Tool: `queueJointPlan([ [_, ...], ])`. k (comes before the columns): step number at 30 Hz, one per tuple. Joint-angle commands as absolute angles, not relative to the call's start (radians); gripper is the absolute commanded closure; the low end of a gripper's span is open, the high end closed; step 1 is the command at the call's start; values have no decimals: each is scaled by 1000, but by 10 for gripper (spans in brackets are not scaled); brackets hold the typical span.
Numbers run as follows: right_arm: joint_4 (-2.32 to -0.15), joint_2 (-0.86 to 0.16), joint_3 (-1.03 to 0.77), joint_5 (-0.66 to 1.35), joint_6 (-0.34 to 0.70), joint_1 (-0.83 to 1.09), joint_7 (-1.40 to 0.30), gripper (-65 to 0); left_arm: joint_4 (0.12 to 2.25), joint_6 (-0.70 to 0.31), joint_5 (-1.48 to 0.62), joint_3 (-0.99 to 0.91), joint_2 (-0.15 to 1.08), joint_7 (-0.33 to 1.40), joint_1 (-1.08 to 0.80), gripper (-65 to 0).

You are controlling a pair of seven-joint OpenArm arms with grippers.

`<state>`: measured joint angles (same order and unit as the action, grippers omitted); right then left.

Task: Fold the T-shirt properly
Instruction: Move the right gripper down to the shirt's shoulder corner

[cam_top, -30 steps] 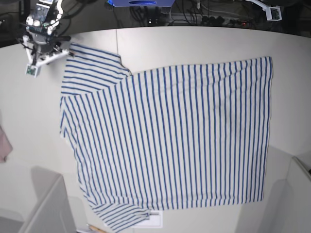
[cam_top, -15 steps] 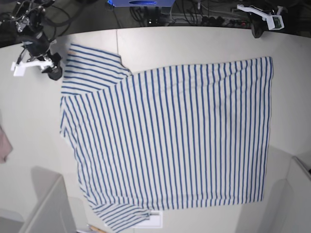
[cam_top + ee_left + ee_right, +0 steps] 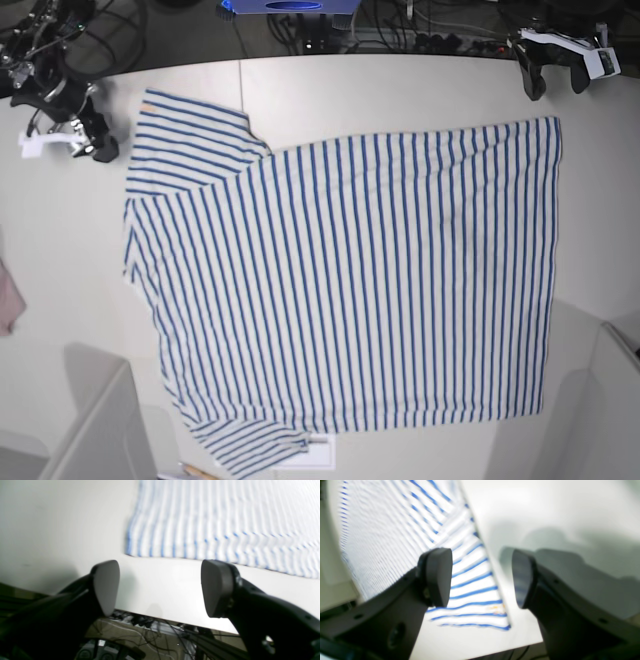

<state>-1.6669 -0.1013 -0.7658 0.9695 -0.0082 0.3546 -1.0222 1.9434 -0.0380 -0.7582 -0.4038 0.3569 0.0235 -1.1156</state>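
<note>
Base view shows, at the near edge, a sleeve of the T-shirt (image 3: 345, 285) lying over a small white card or label that I cannot identify, with a sliver of pinkish cloth (image 3: 8, 297) at the side. From there the T-shirt spreads flat across the pale worktop (image 3: 60, 260), stripes running front to back, one layer, not yet folded. Its far sleeve and far hem corner reach toward the back edge, where both arms are.

Left gripper (image 3: 553, 68) hangs beyond the far hem corner, apart from the cloth. In the left wrist view its fingers (image 3: 106, 587) stand wide apart with only bare worktop between them, the hem corner lying just ahead. Right gripper (image 3: 88, 130) sits just beside the far sleeve; in the right wrist view its jaws are parted and empty, one finger above the striped sleeve and the other above bare worktop, so they seem to straddle the sleeve's edge.

The step in hand looks like the first grasp for a fold. To do it well, each gripper should come down on its own corner, take the full edge between the pads rather than a loose wrinkle, and pinch both layers of cloth. Lifting both ends together and level should keep the stripes straight and stop the body dragging or bunching.
</note>
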Motion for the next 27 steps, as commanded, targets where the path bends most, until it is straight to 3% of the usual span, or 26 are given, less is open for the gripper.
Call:
queueJointPlan([
  [1, -1667, -117, -766, 986, -2, 352, -1017, -356, 1954, -47, -771, -417, 360, 5, -1132, -490],
  [5, -1603, -117, -765, 984, 10, 348, -1015, -356, 1911, -53, -897, -455, 366, 5, -1121, -487],
  [10, -1557, -114, -763, 877, 145, 335, -1026, -354, 1830, -191, -1043, -527, 363, 5, -1107, -487],
  [15, -1557, -108, -674, 805, 228, 351, -1041, -341, 1805, -209, -1047, -550, 361, 5, -1110, -487],
  [19, -1555, -99, -608, 805, 239, 366, -1035, -299, 1799, -209, -1050, -559, 360, 7, -1110, -485],
  [27, -1554, -73, -598, 806, 242, 369, -1044, -300, 1797, -211, -1050, -559, 358, 7, -1109, -485],
])
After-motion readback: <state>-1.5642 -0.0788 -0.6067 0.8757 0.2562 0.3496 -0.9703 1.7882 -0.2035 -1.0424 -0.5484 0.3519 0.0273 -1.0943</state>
